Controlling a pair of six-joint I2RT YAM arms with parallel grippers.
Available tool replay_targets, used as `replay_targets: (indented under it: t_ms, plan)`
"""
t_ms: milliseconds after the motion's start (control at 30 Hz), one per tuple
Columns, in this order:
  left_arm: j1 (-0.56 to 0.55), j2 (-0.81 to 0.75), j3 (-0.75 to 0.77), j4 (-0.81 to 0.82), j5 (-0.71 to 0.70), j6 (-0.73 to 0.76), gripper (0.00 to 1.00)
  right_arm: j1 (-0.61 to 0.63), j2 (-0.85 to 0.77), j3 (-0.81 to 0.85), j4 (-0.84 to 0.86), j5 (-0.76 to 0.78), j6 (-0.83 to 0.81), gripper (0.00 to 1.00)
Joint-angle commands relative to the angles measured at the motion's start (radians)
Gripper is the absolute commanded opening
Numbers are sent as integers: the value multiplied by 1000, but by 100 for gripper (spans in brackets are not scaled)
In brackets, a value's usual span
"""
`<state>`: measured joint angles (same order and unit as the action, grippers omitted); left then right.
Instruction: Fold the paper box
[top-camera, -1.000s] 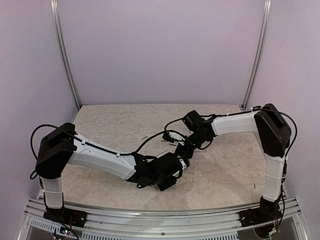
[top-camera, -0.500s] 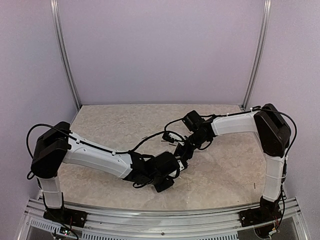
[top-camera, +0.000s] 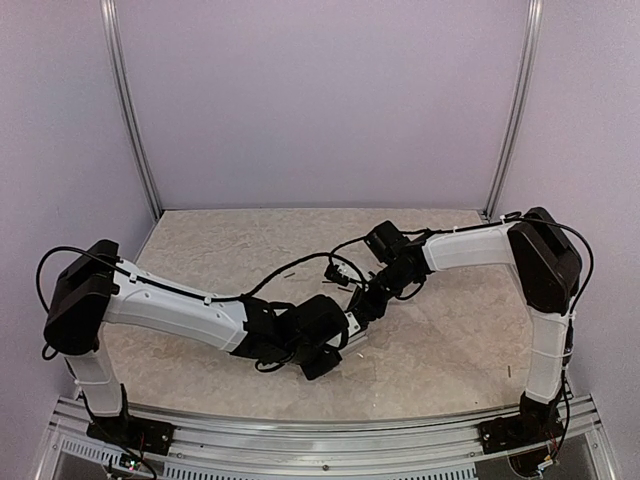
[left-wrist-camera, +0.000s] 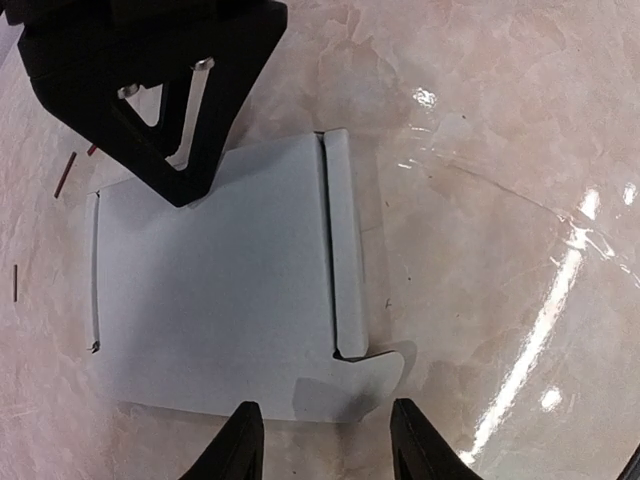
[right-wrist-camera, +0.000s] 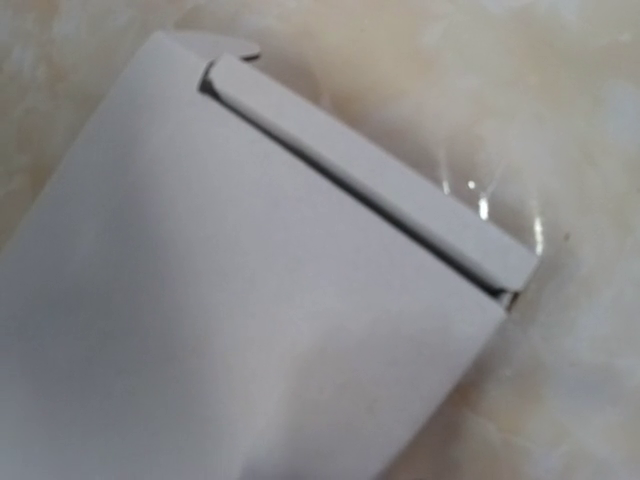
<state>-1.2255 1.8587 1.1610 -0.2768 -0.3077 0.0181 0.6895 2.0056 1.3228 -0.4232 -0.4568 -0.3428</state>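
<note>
A: What is seen from the top?

B: The left arm (top-camera: 180, 310) and right arm (top-camera: 470, 245) are stretched over the marbled surface (top-camera: 450, 330), and their ends are met near its middle. What lies beneath them is largely hidden.

A: And from the left wrist?

B: The box (left-wrist-camera: 220, 300) is seen lying flat on the surface. A narrow flap (left-wrist-camera: 343, 250) is folded along its right edge, and a rounded tab (left-wrist-camera: 355, 380) is seen at its near corner. The left claw (left-wrist-camera: 325, 445) is released. Its fingers (left-wrist-camera: 238, 445) are spread at the box's near edge, and nothing is gripped. The black right claw (left-wrist-camera: 175, 180) is set tip-down on the box's far edge. Whether it is clenched cannot be told. Dark scraps (left-wrist-camera: 65, 175) are scattered to the left.

A: The right wrist?

B: The view is filled by the box, seen very close. The flap is shown along its upper right edge, with the surface behind.
</note>
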Motion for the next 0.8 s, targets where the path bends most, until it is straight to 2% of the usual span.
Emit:
replay_targets:
  t_ms: [0,400,767]
  plan:
    - [9,10,11,-6,-14,-12,43,0,70,-40,-87,45,-9,34]
    - [20,68,54,-31,12,-11,43,-1,76,-41,-88,38,-9,34]
    - [8,130,89,-81,-79,15,41,0,80,-44,-89,35,-11,34]
